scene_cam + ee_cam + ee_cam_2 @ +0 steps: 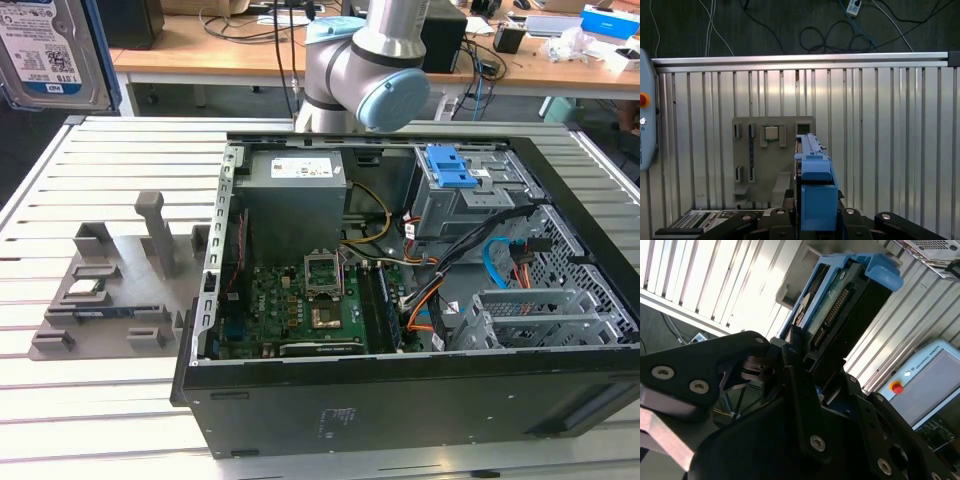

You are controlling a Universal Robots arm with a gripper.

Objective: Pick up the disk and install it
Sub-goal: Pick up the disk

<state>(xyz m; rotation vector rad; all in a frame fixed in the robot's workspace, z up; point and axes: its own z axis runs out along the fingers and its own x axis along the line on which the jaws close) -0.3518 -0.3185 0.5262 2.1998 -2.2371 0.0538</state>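
Observation:
The disk (48, 48) hangs high at the exterior view's far left, close to the camera, its blue-and-white label facing out. In the second wrist view the disk (840, 295) shows its silver body, connector edge and blue carrier frame, with my gripper (822, 372) shut on it between black fingers (790, 360). Edge-on in the first wrist view, the disk (814, 170) sticks out from my gripper (815, 212) above the slatted table, over the grey fixture plate (772, 150).
An open black computer case (400, 400) lies on the slatted table, with a grey drive cage and blue latch (450, 180) at its back right. A grey fixture plate (110, 290) holding a square chip (82, 289) sits to its left. A teach pendant (930, 380) lies nearby.

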